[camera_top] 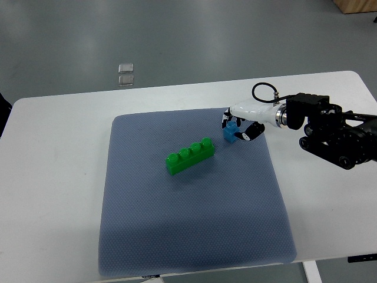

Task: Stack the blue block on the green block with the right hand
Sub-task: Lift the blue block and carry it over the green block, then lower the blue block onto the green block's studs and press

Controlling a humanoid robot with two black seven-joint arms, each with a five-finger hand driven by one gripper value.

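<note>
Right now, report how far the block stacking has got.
Done: the right hand has reached the blue block, fingers curled around it on the grey mat. In hand: the grasp itself; whether the block has left the mat is unclear. Left: carry it to the green block, which lies apart to the left with nothing on its studs, and set it on top. No left hand shows.

a mat (194,236) lies on the table (53,177). the long block (189,156) sits near the mat's middle, the small block (231,132) just to its right and farther back.
</note>
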